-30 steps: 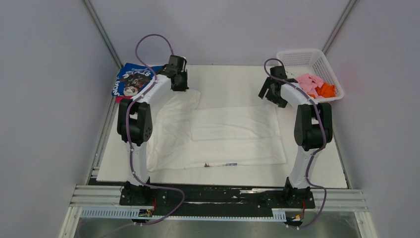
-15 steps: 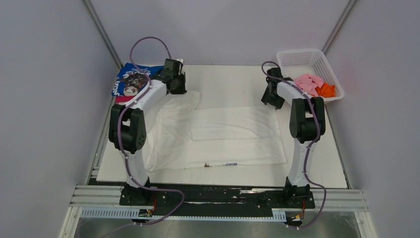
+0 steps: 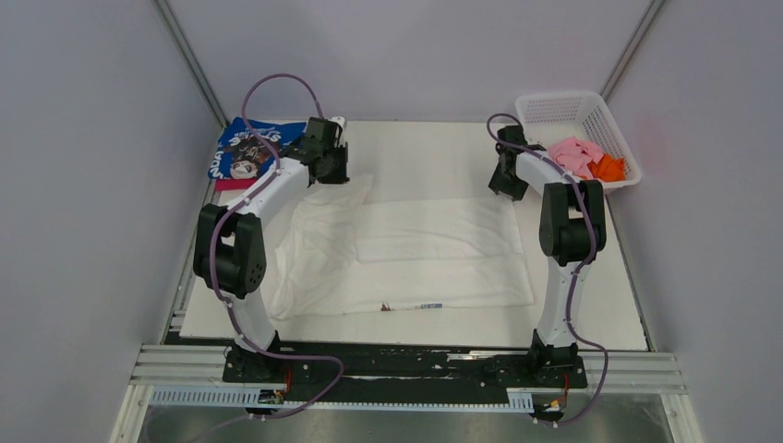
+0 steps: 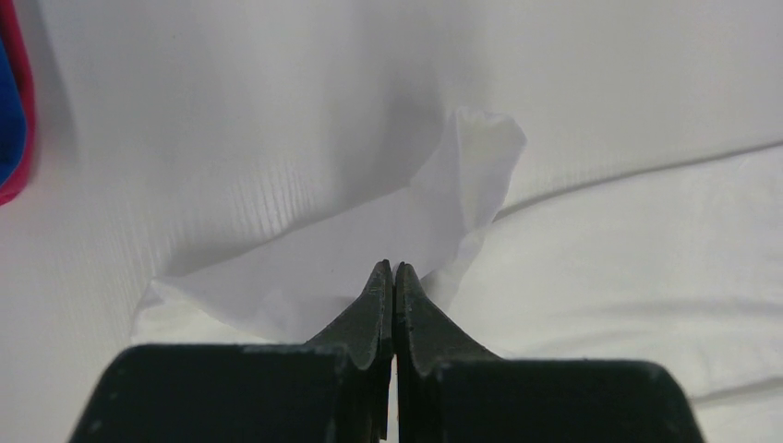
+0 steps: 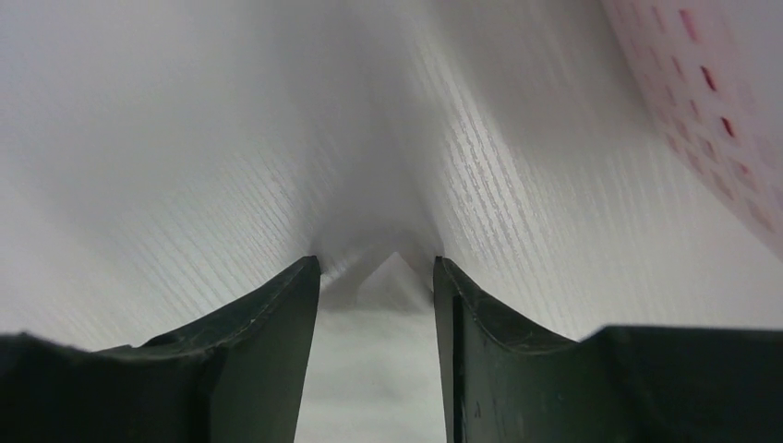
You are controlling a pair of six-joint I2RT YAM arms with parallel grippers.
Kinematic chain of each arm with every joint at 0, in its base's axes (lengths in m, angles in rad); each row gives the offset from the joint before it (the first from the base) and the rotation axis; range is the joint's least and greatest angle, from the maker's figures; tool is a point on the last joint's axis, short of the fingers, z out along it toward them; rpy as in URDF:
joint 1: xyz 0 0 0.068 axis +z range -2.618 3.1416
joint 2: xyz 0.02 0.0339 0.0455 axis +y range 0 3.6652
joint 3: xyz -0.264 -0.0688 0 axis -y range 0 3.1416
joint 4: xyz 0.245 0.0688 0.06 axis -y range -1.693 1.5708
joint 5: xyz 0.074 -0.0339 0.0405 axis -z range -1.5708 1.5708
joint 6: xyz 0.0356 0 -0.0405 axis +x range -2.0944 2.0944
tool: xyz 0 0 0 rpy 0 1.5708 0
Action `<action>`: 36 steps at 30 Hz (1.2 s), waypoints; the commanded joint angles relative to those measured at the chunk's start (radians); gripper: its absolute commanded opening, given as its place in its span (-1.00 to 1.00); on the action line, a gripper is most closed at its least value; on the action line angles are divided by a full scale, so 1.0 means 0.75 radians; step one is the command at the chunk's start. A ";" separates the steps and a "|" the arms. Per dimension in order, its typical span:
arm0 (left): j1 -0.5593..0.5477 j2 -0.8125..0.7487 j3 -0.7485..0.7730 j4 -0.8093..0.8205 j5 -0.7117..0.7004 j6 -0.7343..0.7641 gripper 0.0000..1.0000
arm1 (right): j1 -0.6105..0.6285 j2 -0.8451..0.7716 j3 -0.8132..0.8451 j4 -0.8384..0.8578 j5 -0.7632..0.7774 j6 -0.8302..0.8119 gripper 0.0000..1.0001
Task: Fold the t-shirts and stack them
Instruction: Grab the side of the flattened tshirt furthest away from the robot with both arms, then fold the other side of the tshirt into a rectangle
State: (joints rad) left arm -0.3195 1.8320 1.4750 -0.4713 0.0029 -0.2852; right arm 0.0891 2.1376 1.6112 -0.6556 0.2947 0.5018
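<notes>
The large white t-shirt (image 3: 434,249) lies partly folded on the table, with a small blue-and-tan mark at its near edge. My left gripper (image 3: 330,173) is at its far left flap. In the left wrist view the left gripper (image 4: 394,268) is shut on the raised white flap (image 4: 369,231). My right gripper (image 3: 506,189) is at the shirt's far right corner. In the right wrist view it (image 5: 377,263) is open, with the cloth corner (image 5: 392,281) between its fingers. The blue t-shirt (image 3: 245,152) lies on a magenta one (image 3: 222,185) at the far left.
A white lattice basket (image 3: 554,97) at the far right holds the pink t-shirt (image 3: 572,152) and the orange one (image 3: 609,168). Its wall shows in the right wrist view (image 5: 720,92). Grey walls close in both sides. The blue shirt's edge (image 4: 7,111) shows left of my left gripper.
My left gripper has moved nearer and up with the shirt's far left flap. My right gripper has turned and moved down to the shirt's far right corner.
</notes>
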 commanded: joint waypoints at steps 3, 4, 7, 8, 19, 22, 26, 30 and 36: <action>-0.012 -0.134 -0.032 0.035 0.000 0.007 -1.00 | 0.017 -0.021 -0.060 0.027 0.036 -0.041 -0.20; -0.014 -0.146 -0.042 0.033 0.000 0.007 -1.00 | 0.021 -0.034 -0.077 0.035 0.038 -0.051 -0.30; -0.024 -0.171 -0.071 0.026 -0.017 0.010 -1.00 | 0.028 -0.056 -0.097 0.066 0.050 -0.086 -0.58; -0.026 -0.187 -0.087 0.026 -0.028 0.011 -1.00 | 0.030 -0.059 -0.094 0.073 0.059 -0.095 -0.67; -0.076 -0.365 -0.265 -0.017 -0.122 -0.028 -1.00 | 0.083 -0.261 -0.269 0.239 0.083 -0.218 -1.00; -0.101 -0.456 -0.333 -0.029 -0.152 -0.065 -1.00 | 0.099 -0.335 -0.351 0.263 0.106 -0.211 -1.00; -0.133 -0.572 -0.433 -0.060 -0.190 -0.108 -1.00 | 0.110 -0.420 -0.451 0.275 0.129 -0.190 -1.00; -0.163 -0.677 -0.511 -0.134 -0.244 -0.162 -1.00 | 0.114 -0.504 -0.535 0.278 0.158 -0.168 -1.00; -0.187 -0.840 -0.589 -0.231 -0.252 -0.248 -1.00 | 0.122 -0.638 -0.641 0.289 0.152 -0.160 -1.00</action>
State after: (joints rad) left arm -0.4492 1.2877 1.0515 -0.5907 -0.1585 -0.4046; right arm 0.1745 1.7477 1.1667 -0.4763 0.3817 0.3698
